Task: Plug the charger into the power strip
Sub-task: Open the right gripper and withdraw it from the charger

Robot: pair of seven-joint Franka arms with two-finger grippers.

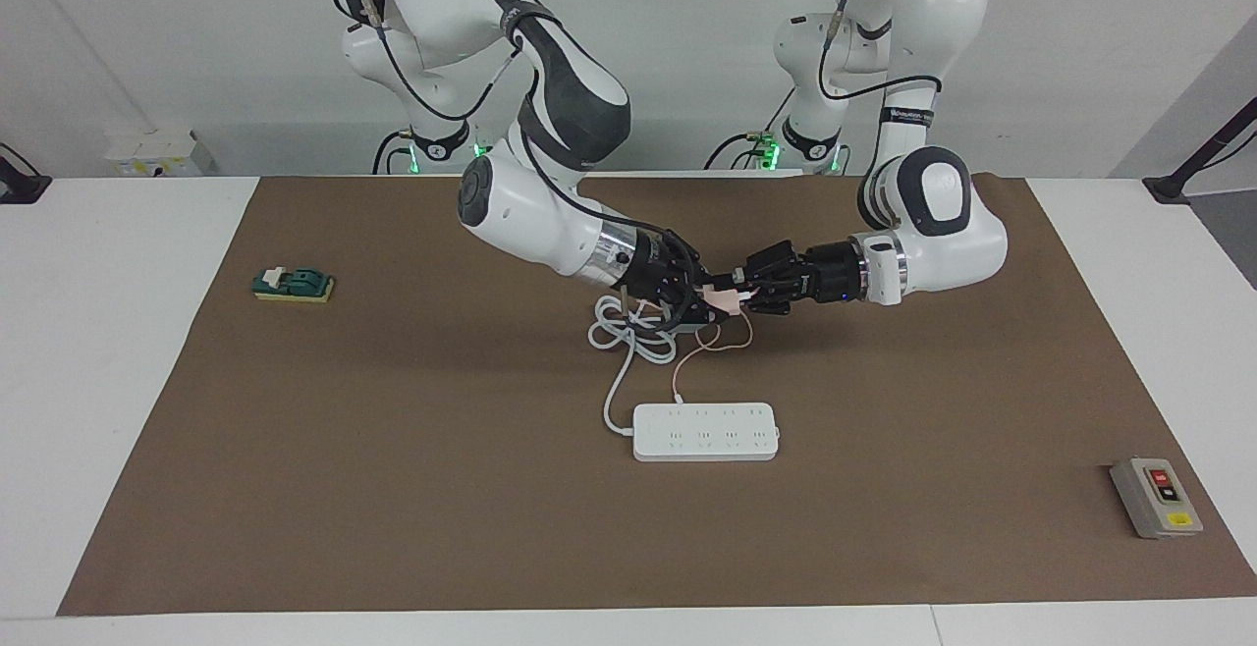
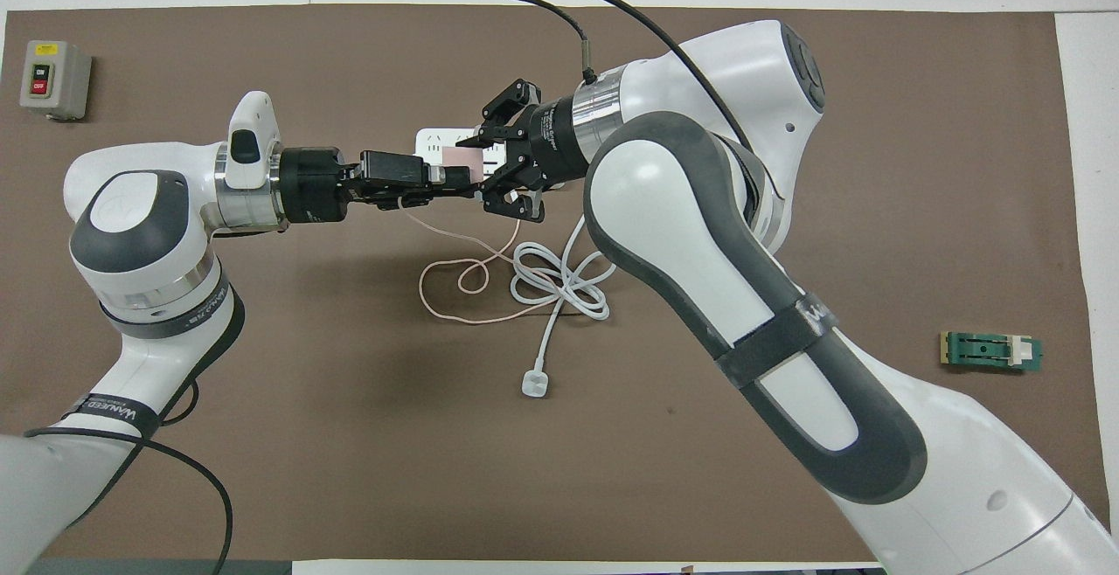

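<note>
You see two glossy white arms with dark grey padded panels, polished silver wrist rings, and black two-finger grippers, left gripper [image 1: 738,290] and right gripper [image 1: 709,300]. Black cables loop along the links. Green lights glow at both bases. Small lettering marks a black forearm band.

Two grippers meet in the air over the middle of the brown mat [image 1: 393,489], the left gripper [image 1: 738,295] and right gripper [image 1: 709,304] both clamped on the pink charger [image 1: 725,300] and, with their forearms, barring the air above the mat's middle. Beneath them a coiled white cord [image 1: 628,337] and a thin pink cable [image 1: 722,342] (looped loosely on the mat) clutter the strip between the robots and the power strip [image 1: 705,431], whose socket face lies mostly hidden from above. Broad bare mat runs toward both ends of the table, broken only by a green switch block [image 1: 293,285] near the right arm's end and a grey button box [image 1: 1156,497] near the left arm's.
</note>
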